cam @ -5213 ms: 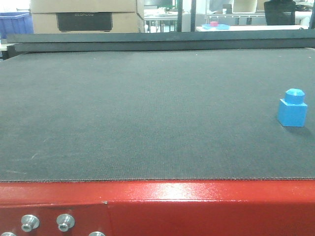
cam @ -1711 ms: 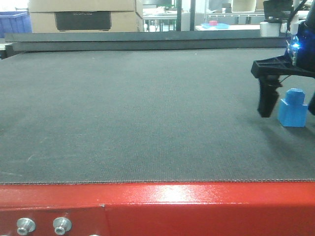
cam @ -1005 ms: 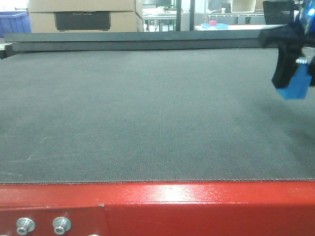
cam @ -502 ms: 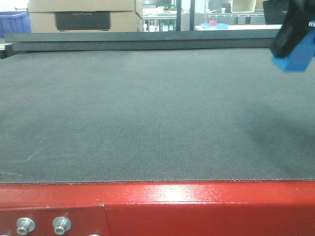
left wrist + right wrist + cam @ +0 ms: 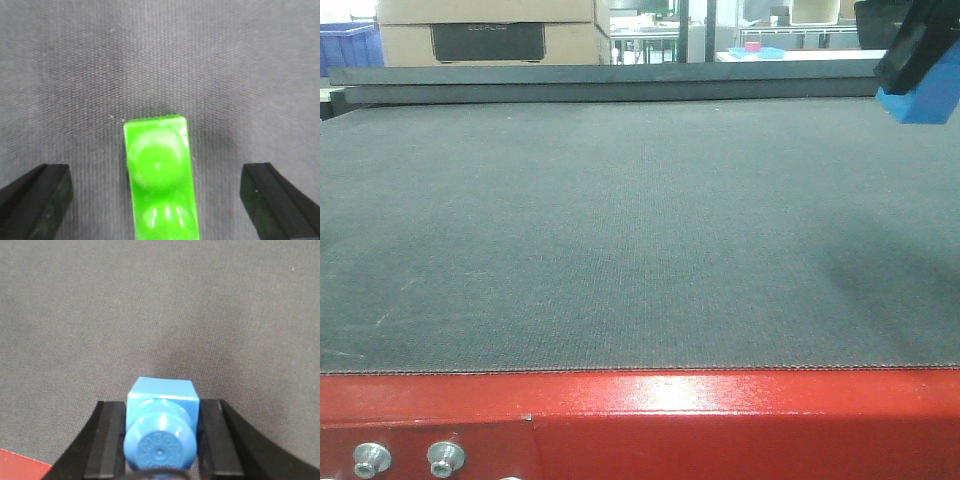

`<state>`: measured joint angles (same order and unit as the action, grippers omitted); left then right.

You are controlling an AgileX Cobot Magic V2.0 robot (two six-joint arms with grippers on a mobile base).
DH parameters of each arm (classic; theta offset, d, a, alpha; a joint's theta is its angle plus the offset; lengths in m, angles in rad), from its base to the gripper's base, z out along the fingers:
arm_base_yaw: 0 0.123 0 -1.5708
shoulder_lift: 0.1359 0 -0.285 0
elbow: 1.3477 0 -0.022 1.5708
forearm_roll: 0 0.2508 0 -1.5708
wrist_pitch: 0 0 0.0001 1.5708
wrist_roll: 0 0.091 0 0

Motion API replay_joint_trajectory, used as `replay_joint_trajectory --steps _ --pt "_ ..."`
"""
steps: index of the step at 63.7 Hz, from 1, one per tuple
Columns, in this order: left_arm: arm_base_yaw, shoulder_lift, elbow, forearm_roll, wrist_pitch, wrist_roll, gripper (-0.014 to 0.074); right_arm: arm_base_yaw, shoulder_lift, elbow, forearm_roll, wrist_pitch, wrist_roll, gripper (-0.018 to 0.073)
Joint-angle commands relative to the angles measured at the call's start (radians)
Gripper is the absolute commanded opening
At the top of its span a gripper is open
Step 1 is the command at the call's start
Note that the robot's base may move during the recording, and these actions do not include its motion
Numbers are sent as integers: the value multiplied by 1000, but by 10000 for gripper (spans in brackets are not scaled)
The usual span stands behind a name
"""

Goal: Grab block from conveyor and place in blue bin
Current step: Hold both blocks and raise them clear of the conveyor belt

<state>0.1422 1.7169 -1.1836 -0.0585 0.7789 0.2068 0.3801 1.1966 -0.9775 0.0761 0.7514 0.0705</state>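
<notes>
The blue block [image 5: 927, 97] hangs above the conveyor's grey belt [image 5: 620, 230] at the top right edge of the front view, with my right gripper [image 5: 920, 70] shut on it. In the right wrist view the block [image 5: 162, 399] sits knob-up between the black fingers [image 5: 107, 440] of the right gripper [image 5: 161, 437], clear of the belt [image 5: 150, 305]. My left gripper [image 5: 157, 200] is open over the belt, and a green two-knob block [image 5: 159, 170] lies between its spread fingers [image 5: 35, 197], touching neither. Beyond the belt at the far left is a blue crate [image 5: 347, 45]; I cannot tell whether it is the blue bin.
The conveyor's red frame [image 5: 720, 420] with silver bolts [image 5: 445, 458] runs along the near edge, and its corner shows in the right wrist view [image 5: 17, 466]. Cardboard boxes [image 5: 490, 30] and a small blue tray [image 5: 757, 52] stand behind the belt's far rail.
The right gripper closed on the blue block and lifted it off the belt. Over the last second it has risen further and drifted slightly right.
</notes>
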Motion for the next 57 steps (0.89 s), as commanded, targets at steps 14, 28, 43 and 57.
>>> replay_joint_trajectory --steps 14,28,43,57 --pt "3 31 -6 -1 -41 1 381 3 -10 4 -2 -12 -2 -153" --pt "3 31 -6 -1 -21 1 -85 3 -10 4 -2 -25 -2 -153" --pt "-28 -7 -6 -1 27 -1 -111 -1 -10 4 -47 -78 -2 -153" --pt "-135 -115 -6 129 28 -148 -111 -65 -8 4 -63 -127 -2 -153"
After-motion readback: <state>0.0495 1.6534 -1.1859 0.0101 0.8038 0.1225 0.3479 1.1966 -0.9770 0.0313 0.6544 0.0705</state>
